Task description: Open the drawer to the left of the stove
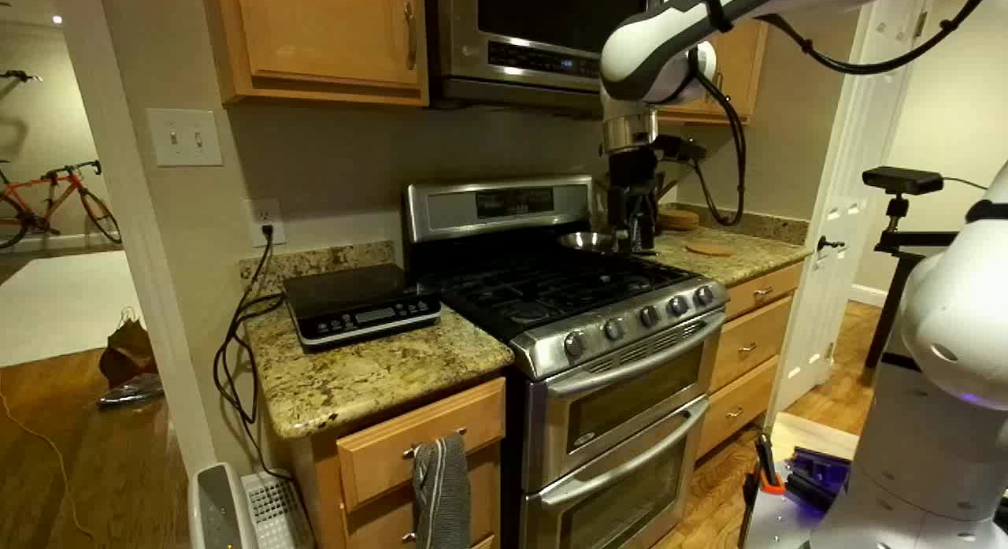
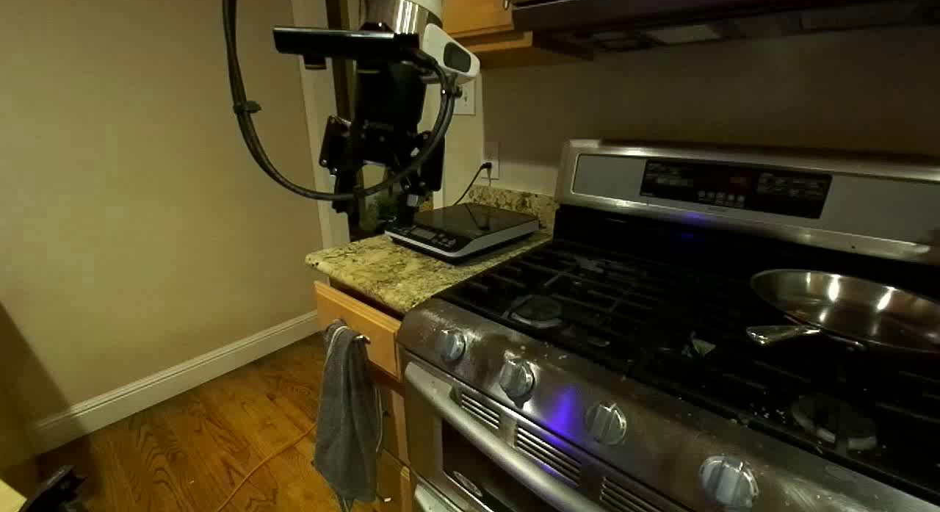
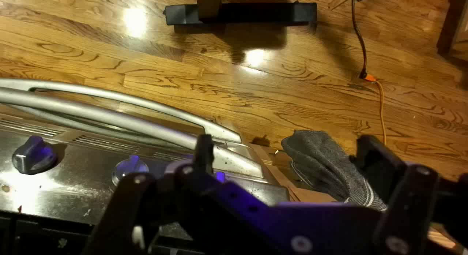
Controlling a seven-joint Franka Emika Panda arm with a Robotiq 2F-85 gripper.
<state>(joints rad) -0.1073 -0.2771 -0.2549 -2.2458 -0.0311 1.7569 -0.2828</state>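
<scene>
The oak drawer (image 1: 374, 466) is under the counter beside the stove (image 1: 614, 360); the drawer also shows in an exterior view (image 2: 378, 336). Its front stands slightly out from the cabinet; I cannot tell whether it is ajar. A grey towel (image 1: 442, 490) hangs over its metal handle (image 2: 363, 339) and hides much of it. My gripper (image 2: 378, 222) is in the air, pointing down, apart from the drawer. In the wrist view my gripper (image 3: 287, 145) is open and empty, with the stove's front corner and the towel (image 3: 325, 163) below and beyond its fingers.
A black induction cooktop (image 1: 358, 301) sits on the granite counter (image 1: 394, 368). A steel pan (image 2: 859, 306) rests on the stove grates. Oven handles (image 3: 109, 117) jut from the stove front. A microwave (image 1: 543, 53) hangs above. A black stand base (image 3: 241, 13) is on the floor.
</scene>
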